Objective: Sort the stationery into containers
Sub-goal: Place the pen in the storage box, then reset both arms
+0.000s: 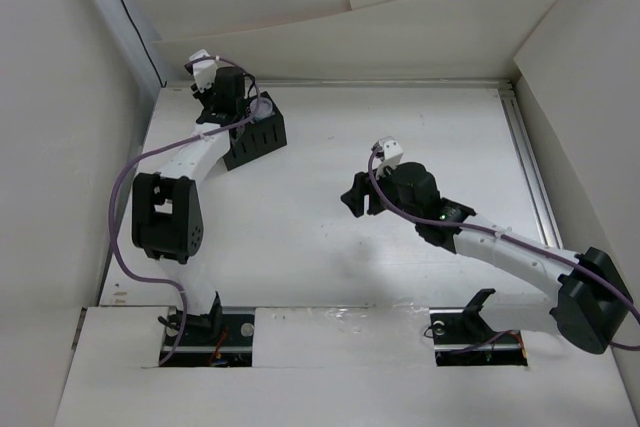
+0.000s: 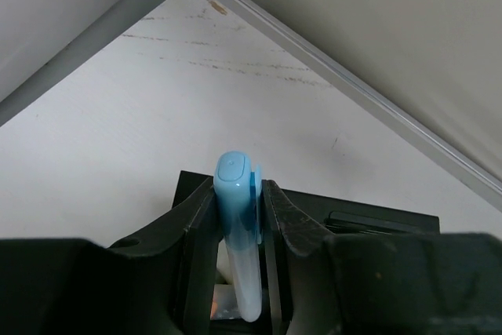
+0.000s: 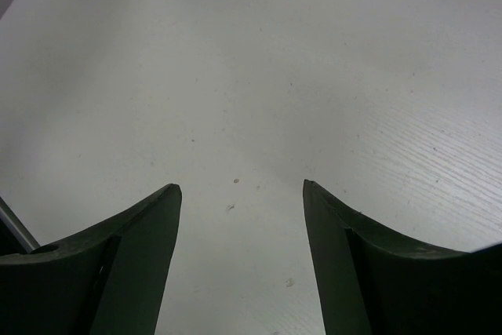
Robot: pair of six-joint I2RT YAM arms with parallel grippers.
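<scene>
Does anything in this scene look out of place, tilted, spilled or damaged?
Nothing stands out. The left gripper holds a light blue marker over the black organizer; the right gripper hangs open above the table.

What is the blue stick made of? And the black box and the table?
The light blue stick looks like smooth, slightly glossy plastic: soft highlights run along its rounded cap. The black box seems to be matte hard plastic with straight walls, though it shows small here. The table looks like white-coated board, with faint grain lines showing.
</scene>
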